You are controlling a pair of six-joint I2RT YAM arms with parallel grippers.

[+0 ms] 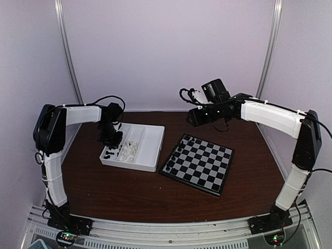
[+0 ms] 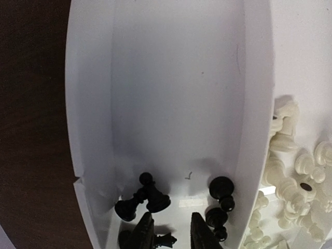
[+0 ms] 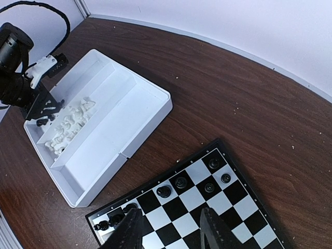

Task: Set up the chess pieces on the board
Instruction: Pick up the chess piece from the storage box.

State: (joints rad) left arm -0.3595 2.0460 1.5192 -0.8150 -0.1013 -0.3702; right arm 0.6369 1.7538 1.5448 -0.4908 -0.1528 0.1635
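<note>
Black pieces (image 2: pixel 150 196) crowd left hand (image 2: pixel 171 220), tray walls (image 2: pixel 257 104) flanking, channel (image 2: pixel 176 93) ahead open

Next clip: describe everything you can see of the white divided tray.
The white tray is rectangular, looks like plastic, with low walls splitting it into three long compartments. It lies flat on the brown table, left of the chessboard and apart from it. Black pieces sit in its leftmost compartment, white pieces in the middle; the right one looks empty. The left gripper reaches into the black pieces' compartment.

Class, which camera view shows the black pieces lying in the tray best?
Left wrist: the black pieces sit close, shapes distinct. Top external shows only dark specks; right wrist shows a few tiny ones.
</note>
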